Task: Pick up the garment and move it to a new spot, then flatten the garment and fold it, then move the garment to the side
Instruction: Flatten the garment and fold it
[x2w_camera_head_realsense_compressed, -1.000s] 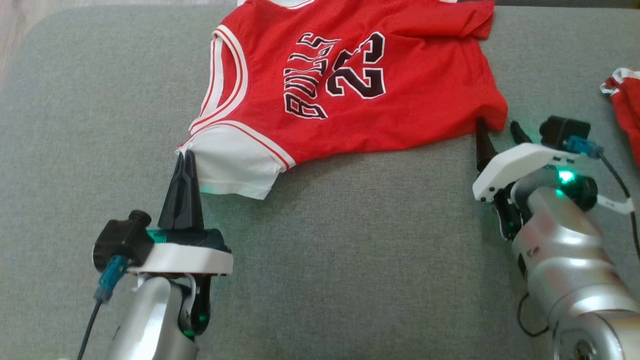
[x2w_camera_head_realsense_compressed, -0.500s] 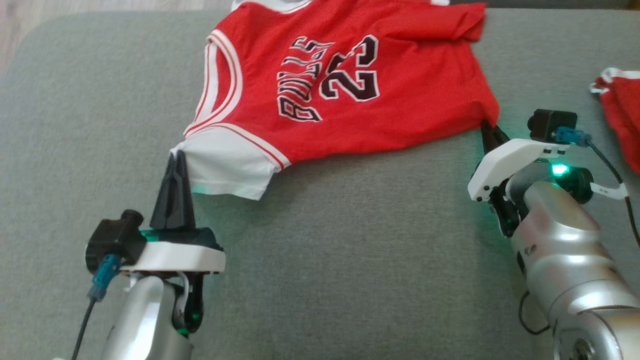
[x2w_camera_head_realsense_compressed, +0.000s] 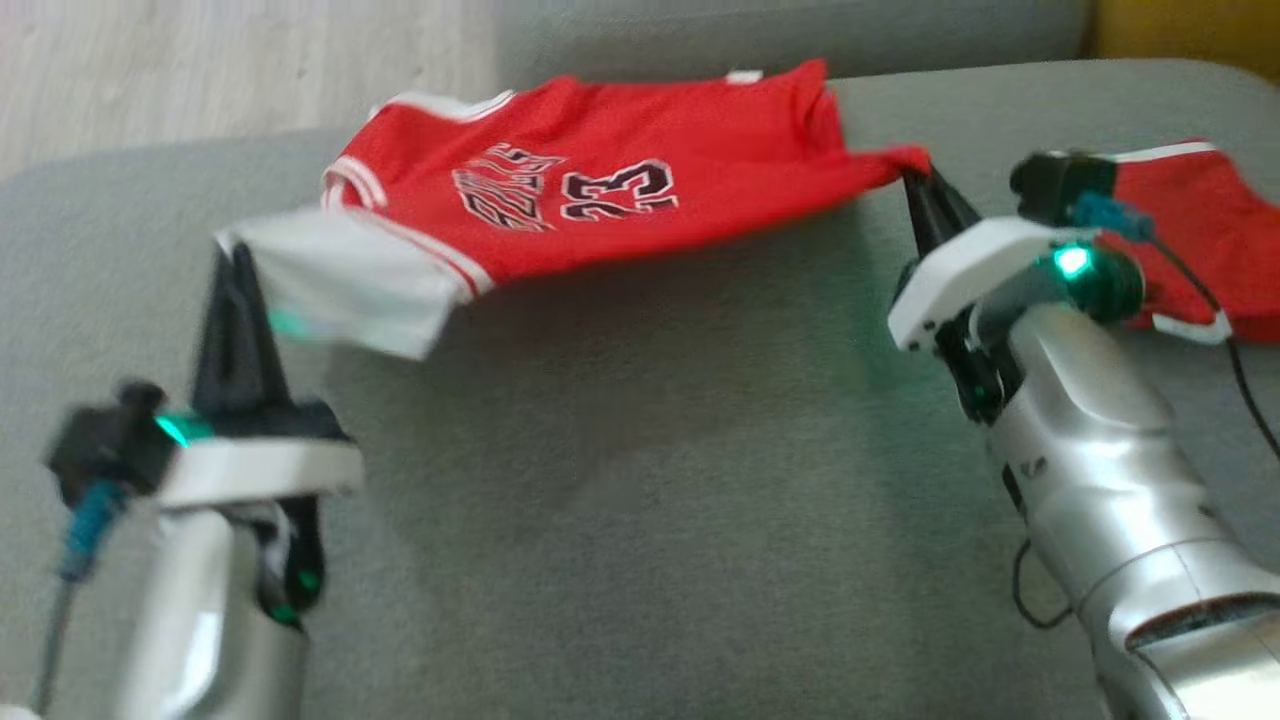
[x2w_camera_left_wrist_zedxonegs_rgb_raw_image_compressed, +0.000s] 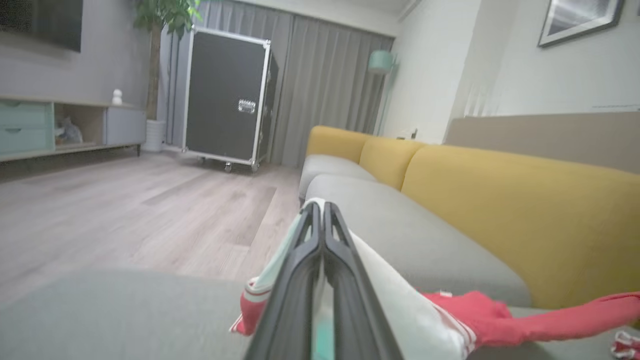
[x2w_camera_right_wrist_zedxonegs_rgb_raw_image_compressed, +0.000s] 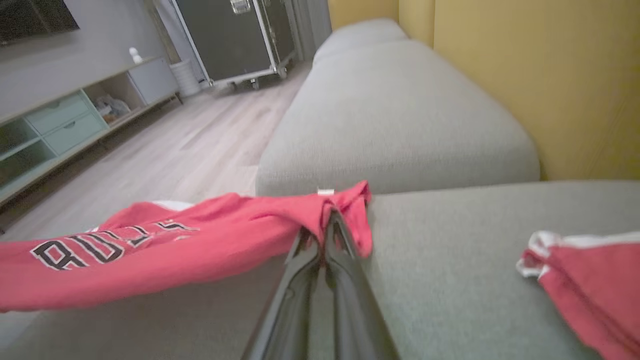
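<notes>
— What are your fingers doing?

— My left fingers (x2w_camera_head_realsense_compressed: 238, 330) are clenching the white corner of the jersey (x2w_camera_head_realsense_compressed: 600, 195); my right fingers (x2w_camera_head_realsense_compressed: 932, 208) are pinching its red corner.

— Where is the jersey lying?

— It is hanging stretched between them, near edge raised off the sofa (x2w_camera_head_realsense_compressed: 640, 450), body trailing away from me. Its long axis is running left to right, so I am judging both arms should be moving together.

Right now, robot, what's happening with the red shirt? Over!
Left gripper shut on jersey, white sleeve; right gripper shut on its red corner. It's stretched between them, near edge held up. Second red garment lies by right gripper, not blocking.
</notes>
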